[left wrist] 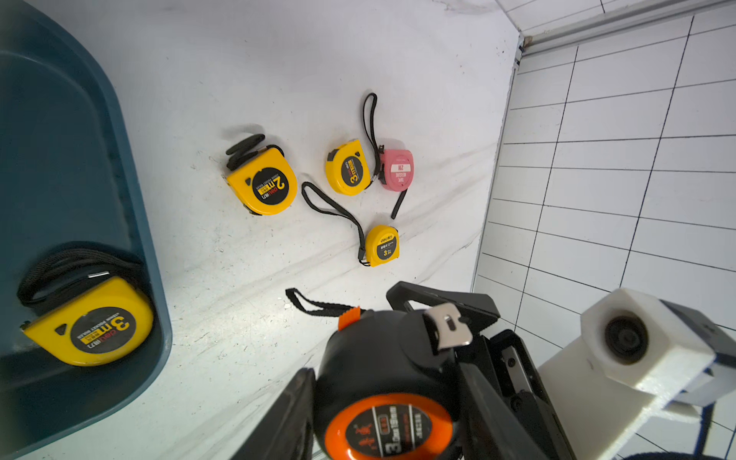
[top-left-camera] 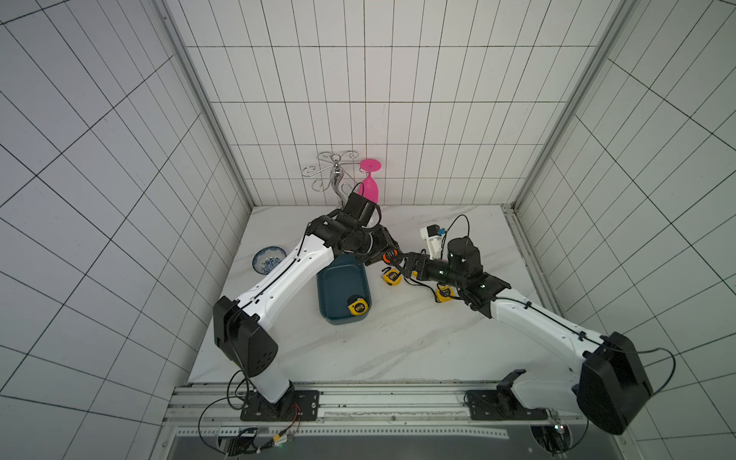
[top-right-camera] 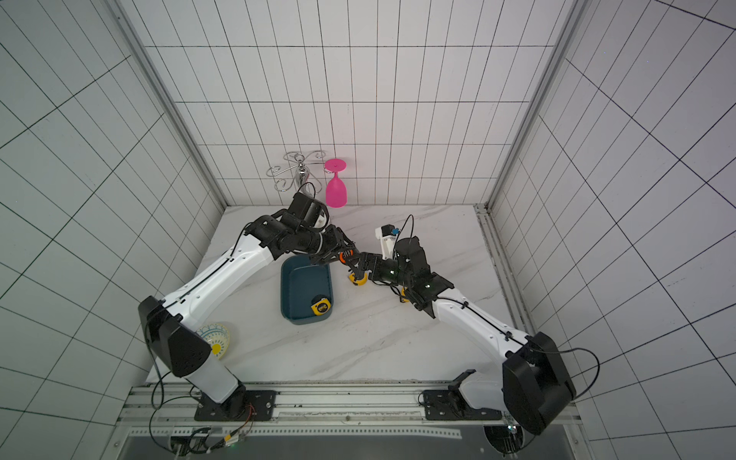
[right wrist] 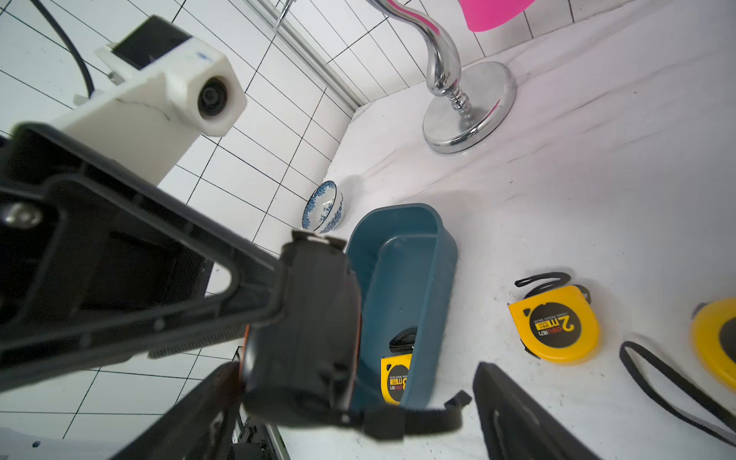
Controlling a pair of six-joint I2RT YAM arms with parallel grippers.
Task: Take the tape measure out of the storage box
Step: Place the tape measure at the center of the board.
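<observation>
Two grippers meet nose to nose just past the far right corner of the storage box [top-left-camera: 340, 284]. The left gripper [left wrist: 382, 398] is clamped on a black and orange tape measure [left wrist: 382, 358]. It holds this outside the box rim and above the table [top-left-camera: 358, 358], with the strap [left wrist: 318, 306] hanging loose. The right gripper [right wrist: 350, 374] has its jaws spread wide on either side of that same tape measure. One finger [right wrist: 513, 414] is well off it; whether the other touches the case I cannot tell.

One yellow tape measure [top-left-camera: 357, 306] lies inside the box, tucked into the near right corner with its cord bunched beside it.

Right of the box, four more tape measures lie on the marble under the right arm, their cords trailing between them:
- a yellow one marked 2m [left wrist: 265, 185], nearest the box edge
- another yellow one [left wrist: 346, 169] just beside a pink one [left wrist: 397, 169]
- a smaller yellow one [left wrist: 382, 245]

Open marble runs from the box's near end to the front rail [top-left-camera: 398, 398]. The left arm crosses above the box's far left corner. A blue patterned bowl [top-left-camera: 269, 259] sits near the table's left edge. A chrome glass rack [top-left-camera: 336, 175] holding a pink glass [top-left-camera: 369, 187] stands by the back wall, behind the left wrist.
</observation>
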